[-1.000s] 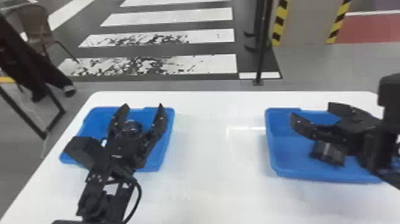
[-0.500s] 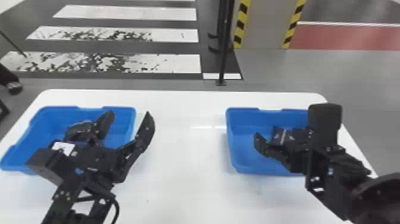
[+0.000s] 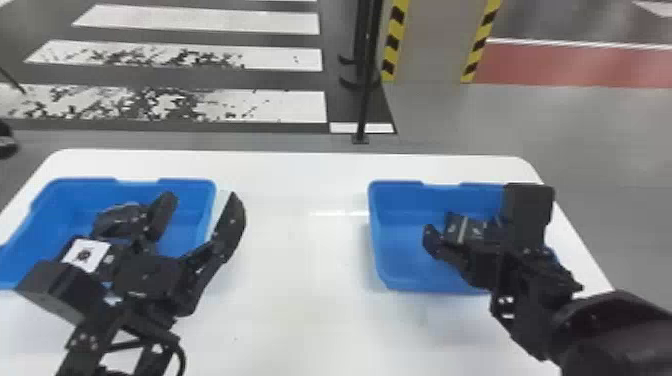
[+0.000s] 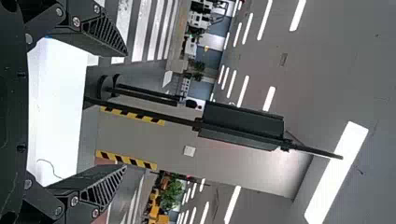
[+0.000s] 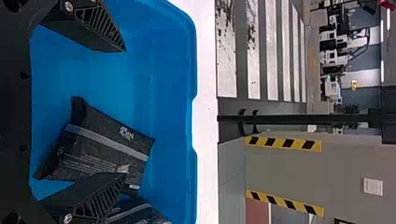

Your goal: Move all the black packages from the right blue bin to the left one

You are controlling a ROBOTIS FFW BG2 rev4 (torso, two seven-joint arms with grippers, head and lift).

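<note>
Right end effector (image 5: 125, 112) is spread wide over the right blue bin (image 3: 376, 250), nothing gripped, and here's the shift: a second ago a package showed on its near side, and now one shows beyond its fingers. It looks set back towards the robot, which reads as lining up for a grasp, with no transfer under way. Head view has swung to the robot's right too. Two packages to play for in that bin: the striped black package (image 5: 100, 140), tilted across the floor between and partly under the fingers, and a second black package (image 5: 140, 213) right beside it. Over on the other side, the left end effector (image 4: 125, 110) is wide and empty, raised by the left blue bin (image 3: 195, 192), where a dark wrapped item (image 3: 117, 220), probably a package already delivered, sits half hidden behind a finger. Hard to call: the second package is cut off by the wrist view's edge, a finger covers part of the striped one, and the right arm masks the bin's far corner, so the full count stays uncertain.
</note>
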